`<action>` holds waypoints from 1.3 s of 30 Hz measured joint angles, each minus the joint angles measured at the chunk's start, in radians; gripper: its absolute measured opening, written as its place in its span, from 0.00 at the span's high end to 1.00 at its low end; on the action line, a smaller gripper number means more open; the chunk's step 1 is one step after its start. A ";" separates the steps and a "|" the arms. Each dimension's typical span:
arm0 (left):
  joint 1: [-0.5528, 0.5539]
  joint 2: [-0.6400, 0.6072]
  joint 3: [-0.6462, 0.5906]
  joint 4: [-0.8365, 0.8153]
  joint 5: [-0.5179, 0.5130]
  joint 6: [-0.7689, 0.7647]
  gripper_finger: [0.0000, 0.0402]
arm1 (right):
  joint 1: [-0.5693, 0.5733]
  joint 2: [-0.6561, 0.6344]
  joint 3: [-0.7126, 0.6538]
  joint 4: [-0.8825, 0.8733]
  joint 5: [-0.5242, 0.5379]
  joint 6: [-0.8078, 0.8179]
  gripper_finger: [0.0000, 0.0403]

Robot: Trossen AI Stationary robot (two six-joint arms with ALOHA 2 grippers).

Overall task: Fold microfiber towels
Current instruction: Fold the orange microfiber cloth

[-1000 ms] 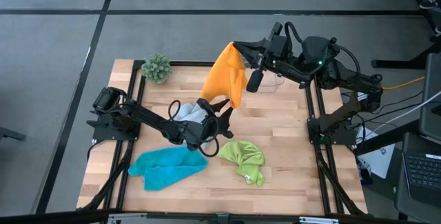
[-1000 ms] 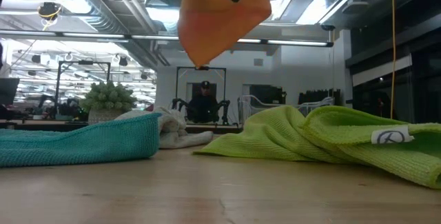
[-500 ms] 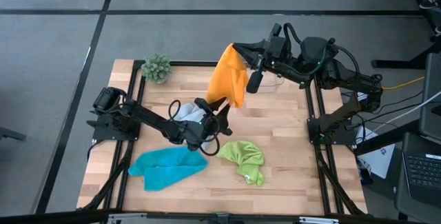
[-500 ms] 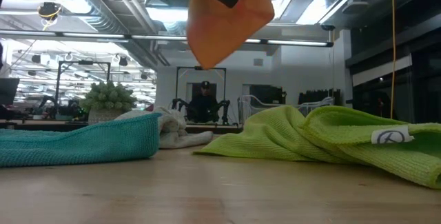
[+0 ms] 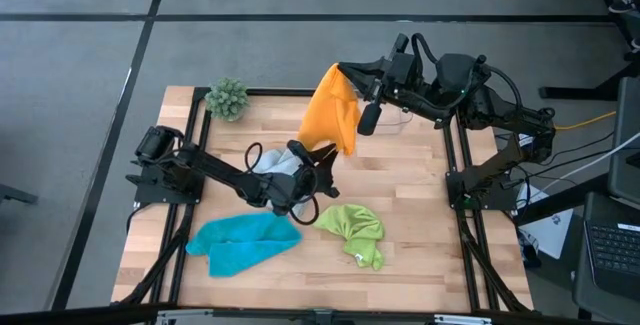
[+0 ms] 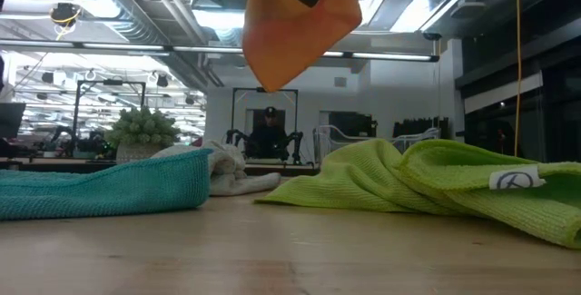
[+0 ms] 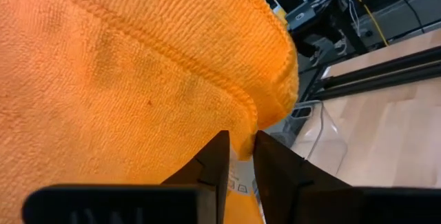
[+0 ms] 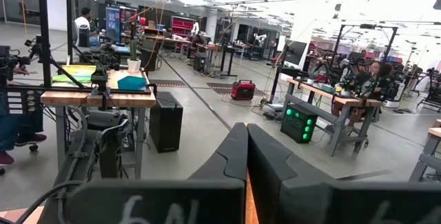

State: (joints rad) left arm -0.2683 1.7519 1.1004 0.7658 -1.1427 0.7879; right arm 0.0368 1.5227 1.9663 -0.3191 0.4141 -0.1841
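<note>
The orange towel [image 5: 330, 110] hangs in the air over the table's far middle, held by my right gripper; it also shows high in the low view [image 6: 295, 27]. My right gripper [image 5: 341, 66] is shut on its top. My left gripper [image 5: 327, 149] is closing on its lower edge. The light grey towel [image 5: 276, 162] lies bunched under my left arm. The turquoise towel [image 5: 240, 243] lies crumpled at the near left. The lime green towel [image 5: 355, 230] lies crumpled at the near middle. My left gripper is closing on the orange towel's stitched hem [image 7: 244, 110] between its two fingers, close to a white label [image 7: 241, 176]. The fingers come from the table's near left, about level. The cloth rises from there and is clear of the table. My right gripper pinches the orange towel's top corner [image 5: 336, 69]; a thin strip of orange [image 8: 246, 196] shows between the shut fingers. The fingers come about level from the table's right. The towel hangs below them, its lowest tip [image 6: 268, 84] well above the table.
A small green fuzzy plant [image 5: 227, 97] stands at the far left corner. A clear plastic box [image 5: 396, 122] sits at the far right, under my right arm. Bare wood lies along the near edge and at the near right. A person sits in the room beyond [image 6: 270, 136].
My left gripper has closed further on the orange towel's lower edge. The hanging cloth has swung slightly toward the right in the low view. My right gripper has kept hold.
</note>
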 joint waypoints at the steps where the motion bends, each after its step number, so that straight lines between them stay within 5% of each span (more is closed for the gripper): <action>1: 0.003 0.000 0.000 0.000 0.000 0.000 0.87 | 0.000 0.000 0.000 0.000 0.000 0.000 0.98; 10: -0.006 0.000 0.000 0.000 0.030 0.013 0.99 | 0.000 0.000 0.000 -0.039 0.000 0.000 0.98; 20: -0.112 0.000 -0.001 0.152 -0.237 0.271 1.00 | 0.000 0.001 0.000 -0.275 0.003 -0.004 0.98; 29: -0.149 -0.016 -0.002 0.195 -0.309 0.263 1.00 | 0.000 0.001 0.000 -0.690 0.034 0.056 0.98; 39: -0.074 -0.016 -0.002 0.194 -0.333 0.265 1.00 | 0.000 0.000 -0.003 -1.257 0.270 0.468 0.98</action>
State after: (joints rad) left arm -0.3426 1.7363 1.0988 0.9600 -1.4761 1.0533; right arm 0.0368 1.5229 1.9636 -1.5763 0.6839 0.2843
